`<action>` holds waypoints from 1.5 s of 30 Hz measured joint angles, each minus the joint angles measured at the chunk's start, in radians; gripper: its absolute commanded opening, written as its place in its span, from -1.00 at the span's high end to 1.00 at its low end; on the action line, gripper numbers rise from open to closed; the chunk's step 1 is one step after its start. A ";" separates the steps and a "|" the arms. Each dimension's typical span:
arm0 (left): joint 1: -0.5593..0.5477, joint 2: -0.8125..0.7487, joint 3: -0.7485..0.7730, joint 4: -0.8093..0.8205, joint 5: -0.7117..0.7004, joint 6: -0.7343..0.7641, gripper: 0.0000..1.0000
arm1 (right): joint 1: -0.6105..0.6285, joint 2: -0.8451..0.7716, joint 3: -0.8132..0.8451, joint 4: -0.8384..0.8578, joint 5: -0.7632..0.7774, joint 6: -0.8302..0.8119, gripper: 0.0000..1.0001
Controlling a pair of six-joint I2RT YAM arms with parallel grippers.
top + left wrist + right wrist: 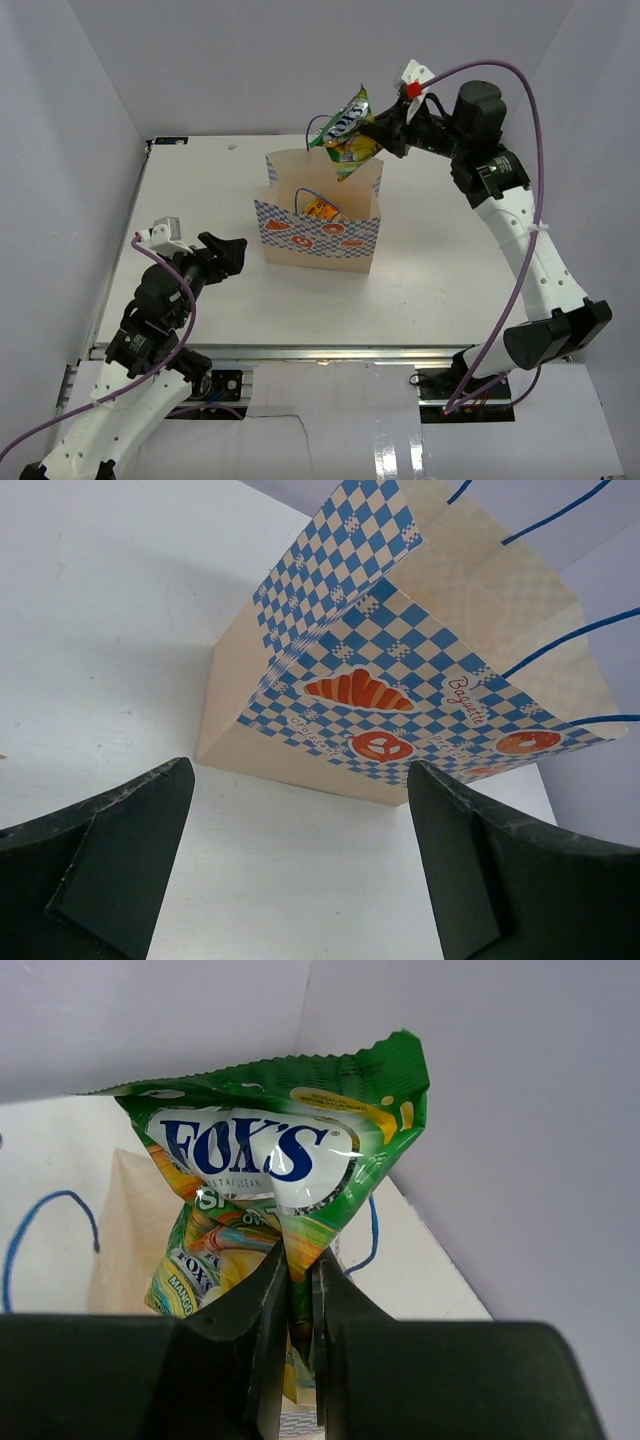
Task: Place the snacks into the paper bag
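The tan paper bag with a blue-white checkered band stands upright and open at the table's middle. An orange pouch shows inside it. My right gripper is shut on a green-yellow pouch and holds it in the air over the bag's back right rim. In the right wrist view the pouch hangs pinched between the fingers. My left gripper is open and empty, well above the table just left of the bag. The left wrist view shows the bag's side ahead.
White walls enclose the table at the back and on both sides. The bag's blue cord handles stick up above its rim. The table's near edge runs in front of both arm bases.
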 measured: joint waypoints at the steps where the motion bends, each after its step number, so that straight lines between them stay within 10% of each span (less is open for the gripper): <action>1: 0.000 -0.003 0.000 -0.002 0.002 -0.003 -0.96 | 0.029 0.014 0.000 -0.012 0.033 -0.028 0.73; 12: 0.000 -0.037 0.000 -0.021 0.006 -0.024 -0.96 | 0.150 0.071 -0.073 -0.074 0.235 -0.186 -0.90; 19: 0.000 -0.010 0.014 -0.032 0.008 -0.014 -0.96 | 0.102 -0.041 -0.156 -0.067 0.418 -0.134 -0.80; 28: 0.000 0.003 0.081 -0.101 -0.010 0.022 -0.96 | -0.303 -0.200 -0.447 -0.140 0.578 0.061 -0.80; 45: 0.000 0.157 0.264 -0.179 -0.039 0.133 -0.96 | -0.324 -0.376 -0.675 -0.283 0.703 0.080 -0.80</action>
